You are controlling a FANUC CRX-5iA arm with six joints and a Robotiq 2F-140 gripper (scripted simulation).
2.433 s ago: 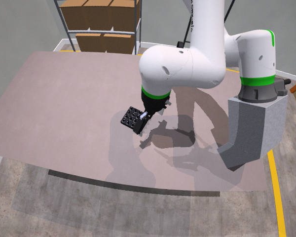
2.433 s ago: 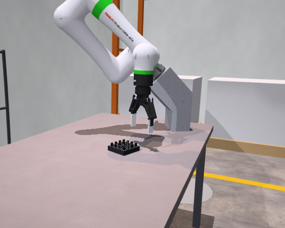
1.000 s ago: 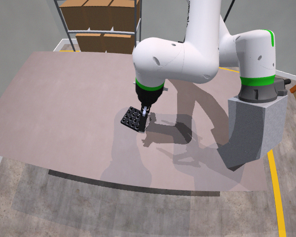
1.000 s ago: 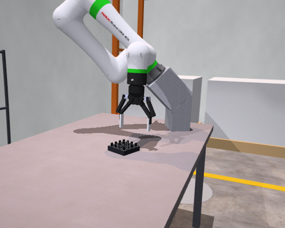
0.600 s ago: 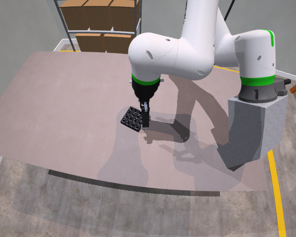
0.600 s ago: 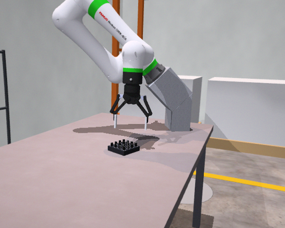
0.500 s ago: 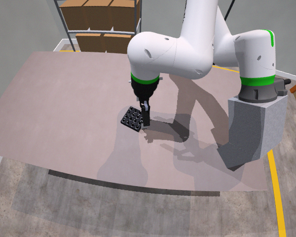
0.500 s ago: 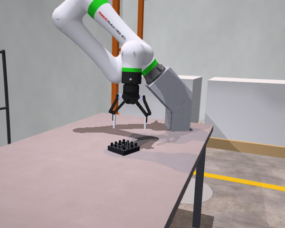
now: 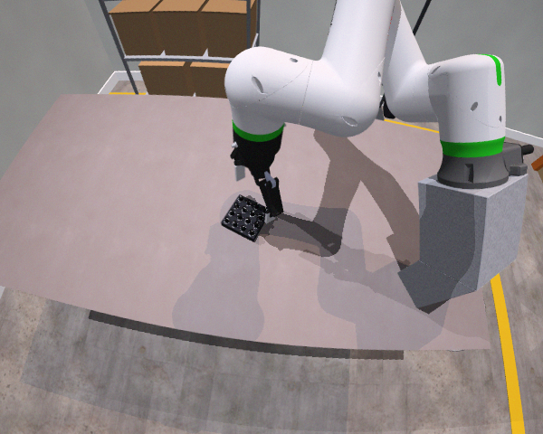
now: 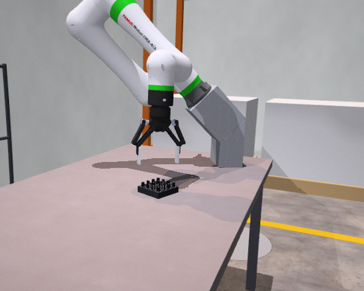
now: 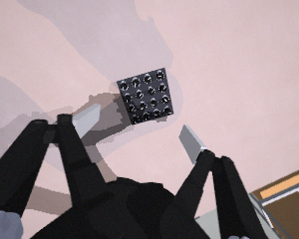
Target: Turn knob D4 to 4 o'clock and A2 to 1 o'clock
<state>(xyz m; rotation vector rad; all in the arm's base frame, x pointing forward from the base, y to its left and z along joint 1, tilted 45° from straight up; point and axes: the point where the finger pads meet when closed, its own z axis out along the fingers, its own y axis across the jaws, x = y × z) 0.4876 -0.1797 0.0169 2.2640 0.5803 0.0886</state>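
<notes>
The black knob box (image 9: pixel 238 232) (image 10: pixel 147 192) (image 11: pixel 155 83) stands flat on the table, with its grid of small black knobs facing up. In the wrist view it appears slightly turned, beyond the fingertips. The knobs' white lines, the printed names and the socket are too small to read, so I cannot tell where D4 and A2 point. My gripper (image 9: pixel 255 194) (image 10: pixel 158 162) (image 11: pixel 142 121) is open with nothing between its fingers. Its fingertips are above the table, higher than the knobs, and it touches neither box nor knobs. In the top view one finger appears just beside the box's edge.
The table (image 9: pixel 122 186) (image 10: pixel 82 225) carries the box and the arm's grey pedestal (image 9: pixel 500 233) (image 10: pixel 227 125). Shadows of the arm and gripper fall beside the box. A shelf with cardboard boxes (image 9: pixel 178 34) stands beyond the table's far edge.
</notes>
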